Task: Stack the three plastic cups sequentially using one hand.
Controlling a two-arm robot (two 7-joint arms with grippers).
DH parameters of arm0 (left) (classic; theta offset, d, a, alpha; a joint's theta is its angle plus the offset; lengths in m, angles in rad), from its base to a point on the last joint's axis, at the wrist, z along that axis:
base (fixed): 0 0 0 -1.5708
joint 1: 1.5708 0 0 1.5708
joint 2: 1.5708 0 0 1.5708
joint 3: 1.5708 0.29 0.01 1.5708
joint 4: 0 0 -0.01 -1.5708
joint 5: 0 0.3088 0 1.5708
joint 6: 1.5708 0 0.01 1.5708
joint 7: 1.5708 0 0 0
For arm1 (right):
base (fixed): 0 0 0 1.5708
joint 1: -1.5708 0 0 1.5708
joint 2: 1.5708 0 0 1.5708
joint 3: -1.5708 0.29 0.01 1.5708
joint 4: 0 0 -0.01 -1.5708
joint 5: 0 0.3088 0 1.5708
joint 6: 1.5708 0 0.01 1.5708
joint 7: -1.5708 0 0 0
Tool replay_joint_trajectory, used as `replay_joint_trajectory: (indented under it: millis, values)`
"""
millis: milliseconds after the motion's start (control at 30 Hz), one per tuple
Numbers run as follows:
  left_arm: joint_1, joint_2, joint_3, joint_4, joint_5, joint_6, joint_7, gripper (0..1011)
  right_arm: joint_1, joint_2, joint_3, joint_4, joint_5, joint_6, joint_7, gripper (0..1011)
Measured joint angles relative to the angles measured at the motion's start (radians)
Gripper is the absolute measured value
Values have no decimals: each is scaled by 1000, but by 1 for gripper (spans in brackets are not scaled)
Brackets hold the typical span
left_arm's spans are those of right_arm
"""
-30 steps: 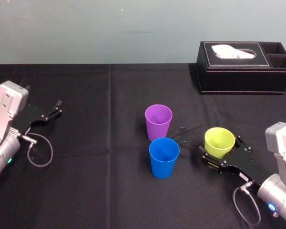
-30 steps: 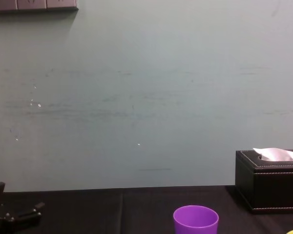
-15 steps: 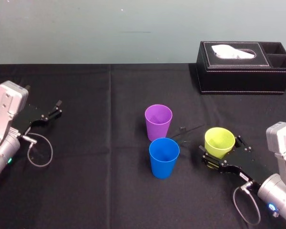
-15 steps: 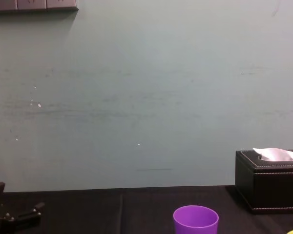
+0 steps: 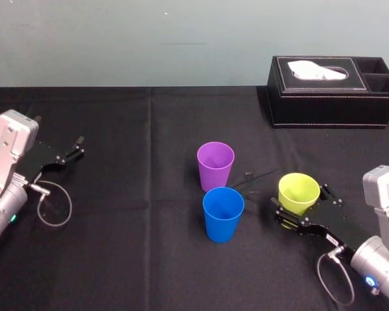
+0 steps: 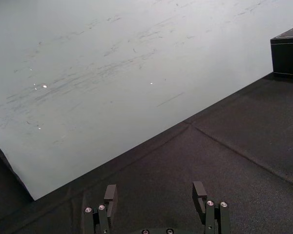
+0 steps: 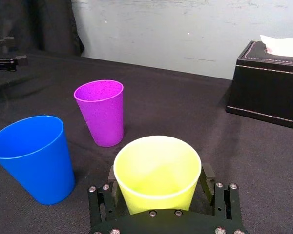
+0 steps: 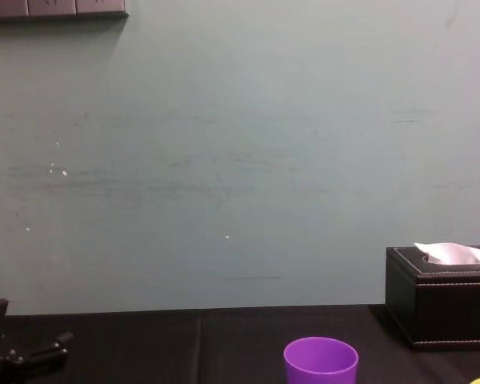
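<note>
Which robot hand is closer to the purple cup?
Right. The right gripper sits around the yellow-green cup, near the purple cup; the left gripper is far off to its left.

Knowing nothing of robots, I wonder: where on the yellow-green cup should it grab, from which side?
Probably across the side wall of the yellow-green cup, coming in level from the robot's side. It stands upright, widening upward, which should stop it slipping down; the blue cup and purple cup stand apart on its left. The right end effector straddles it so; the left end effector idles far left.

Blk-cloth table, purple cup, blue cup, tissue box back R
</note>
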Motion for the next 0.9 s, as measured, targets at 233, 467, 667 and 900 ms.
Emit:
replay_joint_trajectory:
  millis: [233,467,667,900]
  values:
    - [0,0,0,0,0,0,0,1011,0,0,0,0,0,0,0,1003]
    - [0,0,0,0,0,0,0,1011,0,0,0,0,1,0,0,990]
    - [0,0,0,0,0,0,0,1011,0,0,0,0,1,0,1,885]
    - [0,0,0,0,0,0,0,1011,0,0,0,0,2,0,1,746]
